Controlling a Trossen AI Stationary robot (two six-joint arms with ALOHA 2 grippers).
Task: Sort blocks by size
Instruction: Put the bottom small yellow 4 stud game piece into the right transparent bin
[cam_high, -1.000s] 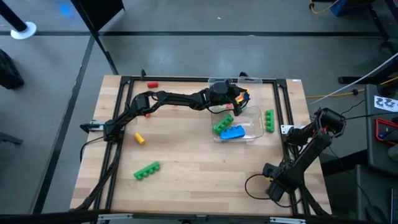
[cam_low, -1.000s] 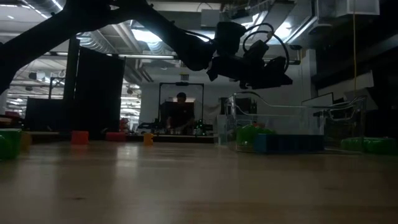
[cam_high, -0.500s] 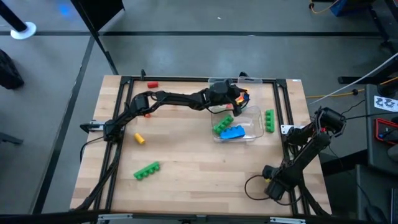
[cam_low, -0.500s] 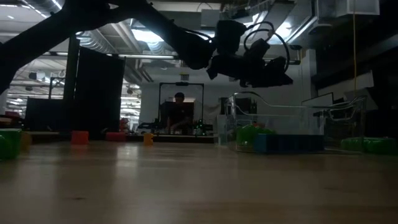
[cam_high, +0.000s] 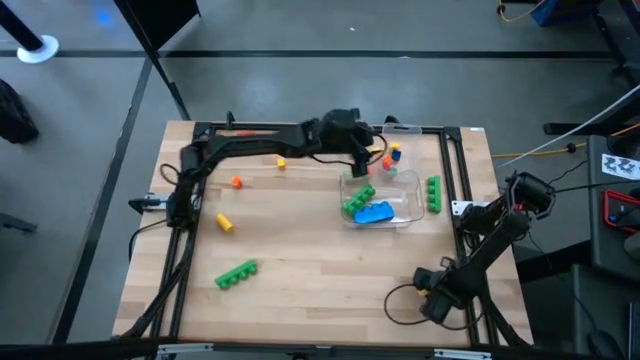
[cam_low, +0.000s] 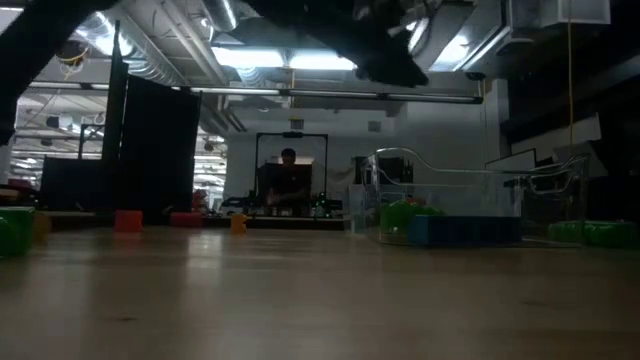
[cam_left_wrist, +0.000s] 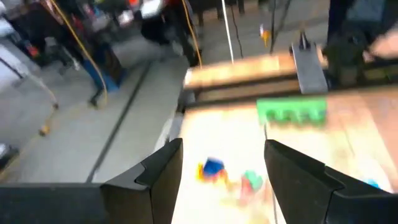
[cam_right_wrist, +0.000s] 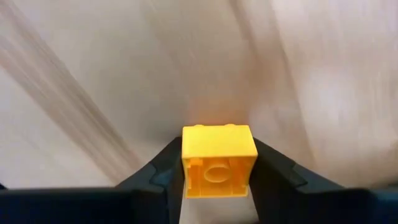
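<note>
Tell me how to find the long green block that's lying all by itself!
Start at the wooden table seen from above and go to its near left part, far from the clear tray. There a long green block lies slanted on bare wood. The other green blocks sit in or right beside the tray, and its nearest neighbour is a yellow block.

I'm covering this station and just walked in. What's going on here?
Two robot arms are sorting toy blocks on a table. The right gripper, near the front right corner, has a yellow block pinched between its fingers. The left gripper is open and empty, over the far edge by the clear tray. The tray holds a green block and a blue block. Other blocks lie loose on the table.
</note>
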